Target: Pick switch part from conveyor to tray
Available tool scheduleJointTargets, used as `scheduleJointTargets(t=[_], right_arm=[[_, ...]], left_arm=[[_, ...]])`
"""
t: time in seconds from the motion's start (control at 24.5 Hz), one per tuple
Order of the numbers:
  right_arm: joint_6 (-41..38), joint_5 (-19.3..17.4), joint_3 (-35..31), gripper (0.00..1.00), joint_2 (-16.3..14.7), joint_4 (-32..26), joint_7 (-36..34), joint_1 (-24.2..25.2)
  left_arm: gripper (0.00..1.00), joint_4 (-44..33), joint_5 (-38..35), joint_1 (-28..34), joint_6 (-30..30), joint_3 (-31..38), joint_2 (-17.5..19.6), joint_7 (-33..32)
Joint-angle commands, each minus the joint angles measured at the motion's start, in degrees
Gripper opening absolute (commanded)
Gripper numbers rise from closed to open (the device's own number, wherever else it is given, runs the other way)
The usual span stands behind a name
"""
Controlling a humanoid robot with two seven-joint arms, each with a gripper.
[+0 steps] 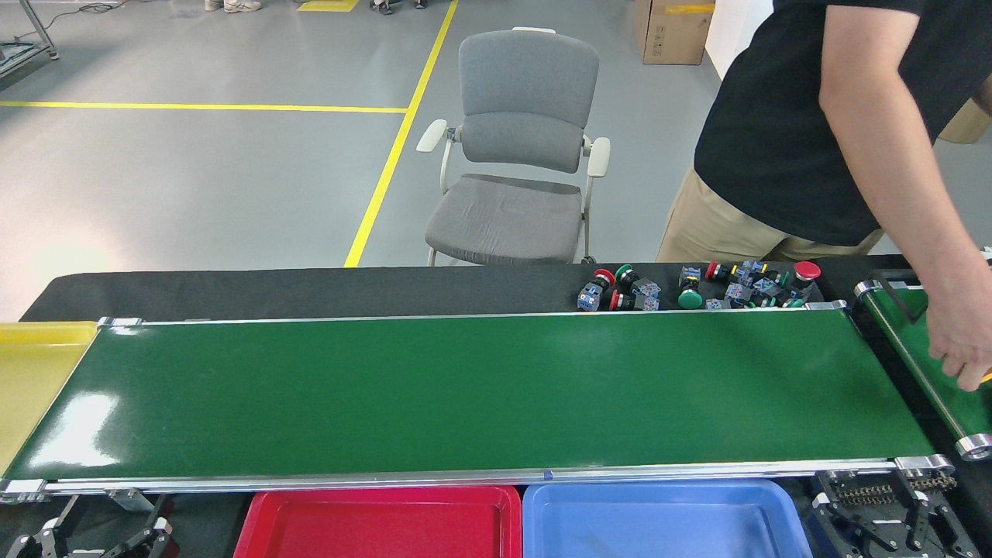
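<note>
- Plainly, the conveyor (465, 387) carries nothing: its glossy green belt is bare from end to end, so there is no switch part on it to pick yet.
- The switch parts (690, 288) lie in a loose cluster on the black table behind the belt's far right edge, probably staged there as stock for feeding.
- A person's hand (961, 349) rests on the narrower slanting belt (922, 349) at the right, seemingly placed to feed parts toward the main belt.
- The red tray (380, 523) sits just below the belt's near edge, empty, touching the blue tray (666, 519); a short carry from belt to tray.
- The left gripper (85, 535) and right gripper (891, 515) wait low at the bottom corners; their claws are spread.
</note>
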Motion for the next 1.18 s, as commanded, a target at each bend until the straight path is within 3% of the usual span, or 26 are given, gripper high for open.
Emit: scheduleJointTargets(t=[0.0,0.49,0.94,1.14], right_arm=[[0.2,-0.1,-0.3,0.99,0.1,-0.8,0.0,-0.1],[1.2,-0.2,-0.3,0.99,0.0,-0.8,2.9,-1.3],[1.5,-0.8,-0.7,0.99,-0.4,0.0,6.9,-7.6],[1.5,-0.7,-0.7,0.99,-0.5,3.9,9.6,-10.7]], left_arm=[[1.0,-0.3,0.3,0.0,0.4,0.2,0.8,0.5],[1.0,-0.7,1.7,0.1,0.6,0.2,0.6,0.9],[1.0,-0.8,1.6,0.1,0.8,0.8,0.1,0.8],[1.0,-0.5,1.6,0.1,0.8,0.7,0.2,0.8]])
